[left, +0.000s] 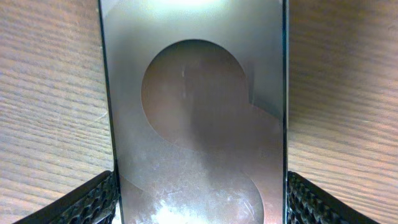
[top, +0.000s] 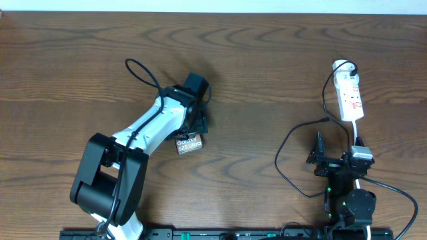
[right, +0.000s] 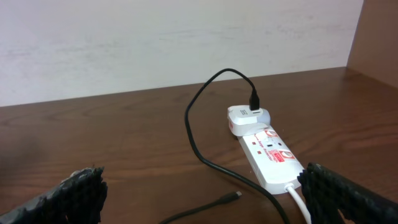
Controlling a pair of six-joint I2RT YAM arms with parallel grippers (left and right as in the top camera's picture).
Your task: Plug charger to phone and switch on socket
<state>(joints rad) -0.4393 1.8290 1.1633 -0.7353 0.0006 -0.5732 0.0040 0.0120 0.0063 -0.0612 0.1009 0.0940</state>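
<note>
The phone [top: 189, 143], a shiny grey-brown slab with white "Galaxy" lettering, lies on the wooden table left of centre. It fills the left wrist view [left: 199, 112], showing a large round mark. My left gripper [top: 192, 133] reaches over it, and the ribbed pads [left: 93, 202] press against both long edges. The white socket [top: 350, 97] [right: 273, 155] lies at the far right. The charger [top: 283, 150] [right: 193, 124] runs from a white adapter [right: 245, 118] at the socket's far end, and its plug tip [right: 236, 195] lies loose on the table. My right gripper [top: 339, 150] [right: 202, 199] stands open just short of the tip.
The socket's white cord [right: 298, 199] trails toward my right arm. A pale wall [right: 174, 37] rises behind the table's far edge. Thick black arm cables [top: 143, 73] loop near the left arm.
</note>
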